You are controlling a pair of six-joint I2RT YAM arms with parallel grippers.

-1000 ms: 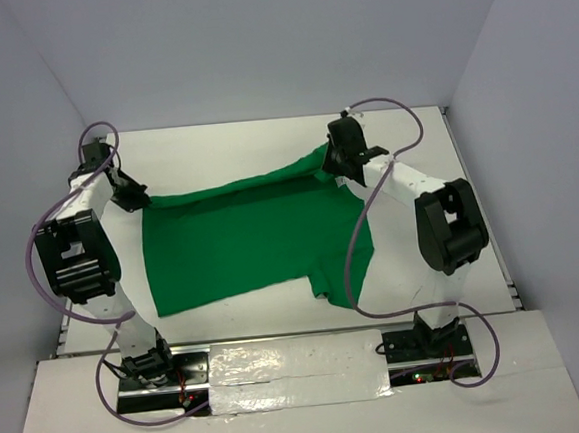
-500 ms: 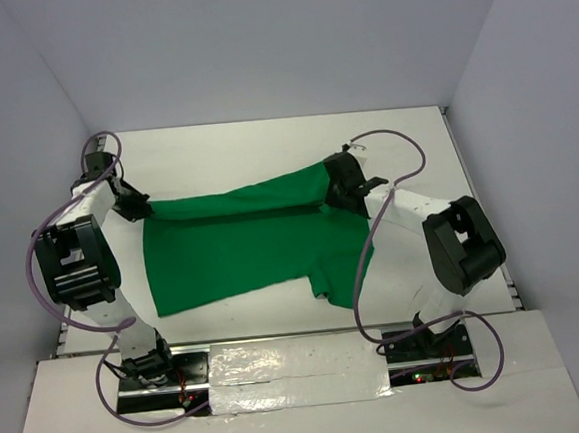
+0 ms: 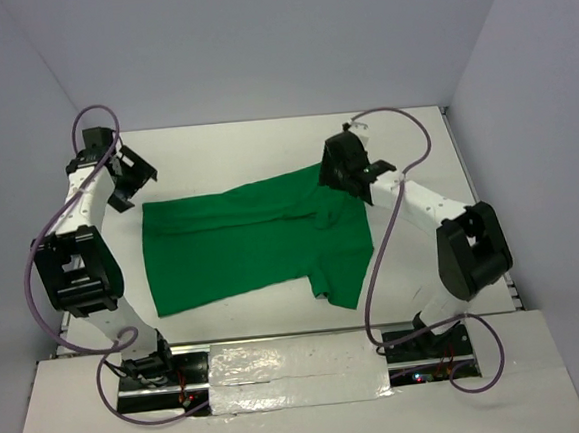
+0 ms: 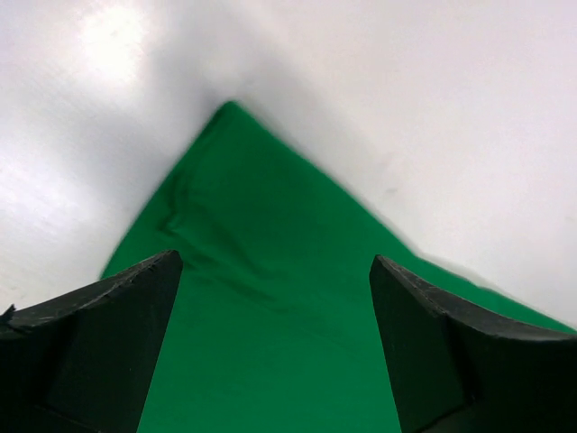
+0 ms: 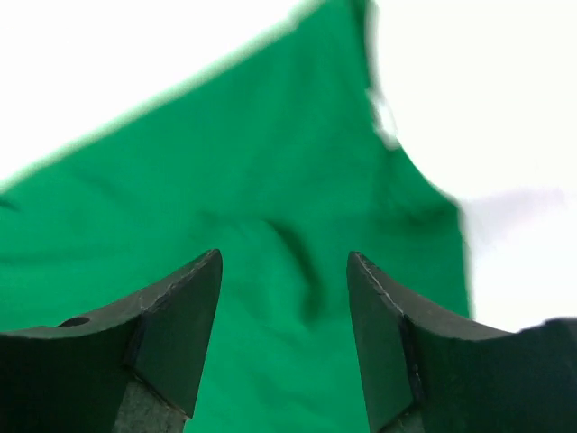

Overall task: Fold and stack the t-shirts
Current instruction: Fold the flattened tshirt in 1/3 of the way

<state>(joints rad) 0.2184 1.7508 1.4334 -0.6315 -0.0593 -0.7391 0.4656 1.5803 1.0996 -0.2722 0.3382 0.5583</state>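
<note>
Seeing the t-shirt (image 3: 252, 245) lying on the table (image 3: 224, 146), one sleeve toward the near right, I get its whole outline only from the top view. Wrist views add what that one hides. The left gripper (image 4: 275, 263) has its fingers wide apart, framing the shirt's far-left corner and gripping nothing. The right gripper (image 5: 284, 262) has its fingers parted above rumpled cloth at the far-right edge. Both arms rise from the near bases, elbows out, wrists tipped down toward the cloth.
</note>
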